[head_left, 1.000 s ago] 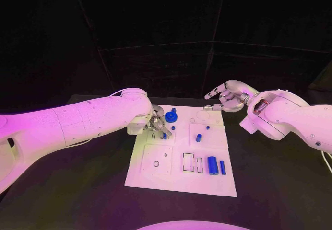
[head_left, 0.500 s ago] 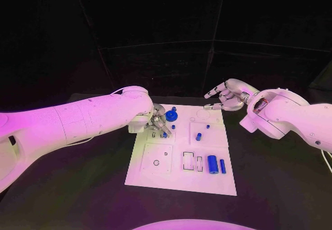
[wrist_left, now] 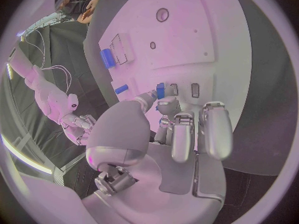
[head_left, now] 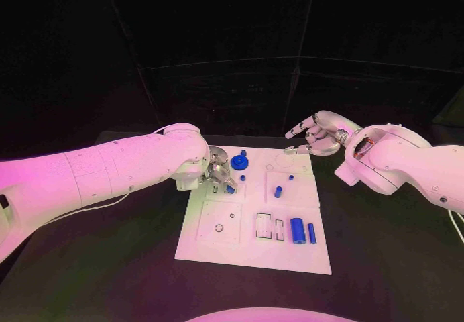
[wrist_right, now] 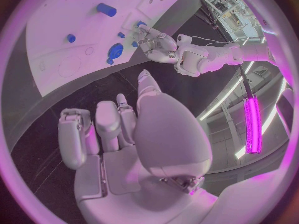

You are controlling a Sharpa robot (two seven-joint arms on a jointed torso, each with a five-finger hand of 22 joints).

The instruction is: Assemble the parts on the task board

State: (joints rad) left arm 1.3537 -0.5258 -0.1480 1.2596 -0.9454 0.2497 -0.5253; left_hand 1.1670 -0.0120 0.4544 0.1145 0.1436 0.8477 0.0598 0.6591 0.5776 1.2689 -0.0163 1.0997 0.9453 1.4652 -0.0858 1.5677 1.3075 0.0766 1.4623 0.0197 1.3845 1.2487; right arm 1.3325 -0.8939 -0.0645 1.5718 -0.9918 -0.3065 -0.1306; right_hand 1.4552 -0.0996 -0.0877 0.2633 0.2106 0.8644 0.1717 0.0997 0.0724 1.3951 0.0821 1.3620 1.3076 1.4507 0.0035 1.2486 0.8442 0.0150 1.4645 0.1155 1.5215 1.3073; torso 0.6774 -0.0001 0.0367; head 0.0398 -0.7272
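The white task board [head_left: 249, 253] lies in the middle of the table. My left hand [head_left: 218, 176] rests low on its far left part. Its thumb and a finger pinch a small blue peg [wrist_left: 161, 90] right beside two narrow slots [wrist_left: 195, 89]. The same peg [head_left: 229, 189] shows under the hand in the head view. My right hand [head_left: 315, 139] hovers over the board's far right corner, fingers curled in, holding nothing. A round blue knob [head_left: 239, 162] and several short blue pegs [head_left: 277, 192] stand on the board. A thick blue cylinder [head_left: 298, 231] and a thin rod [head_left: 311, 233] lie near its right edge.
The black table [head_left: 387, 255] surrounds the board. Near the board's front are a rectangular recess [head_left: 263, 226] and a round hole [head_left: 218, 229]. The left forearm [head_left: 106, 174] spans the table's left side, and the right arm [head_left: 401, 164] its right.
The left arm has shifted slightly while its hand stays at the same spot on the board with the peg. The right hand has not moved.
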